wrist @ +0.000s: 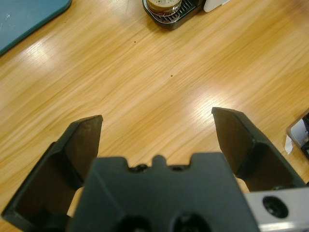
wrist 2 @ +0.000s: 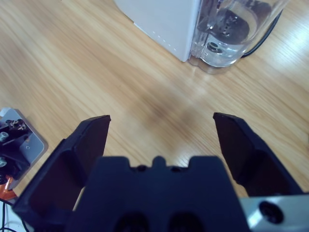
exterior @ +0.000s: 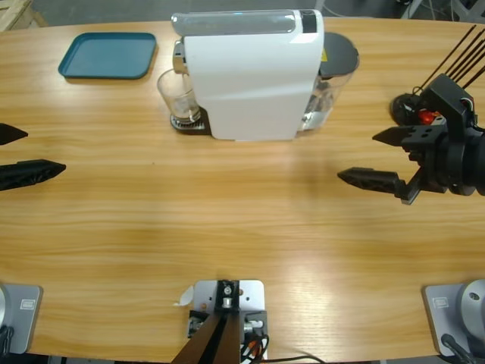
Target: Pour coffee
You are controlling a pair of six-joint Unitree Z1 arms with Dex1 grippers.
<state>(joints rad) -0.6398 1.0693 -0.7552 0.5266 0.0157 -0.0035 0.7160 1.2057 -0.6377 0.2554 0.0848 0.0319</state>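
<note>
We see coffee [wrist: 163, 4] low in the glass [exterior: 179, 97] on the machine's drip tray [wrist: 170, 19] — left gripper [exterior: 17, 153] and right gripper [exterior: 383, 158] both spread wide, empty, above the wooden table [exterior: 242, 227].

Right gripper [wrist 2: 161, 130] is seen with jaws spread wide over bare wooden table [wrist 2: 72, 67], nothing held between them. White coffee machine [wrist 2: 161, 21] is seen at top, with its clear water tank [wrist 2: 231, 34] just beside it. A rig plate [wrist 2: 19, 140] is seen at left edge.
</note>
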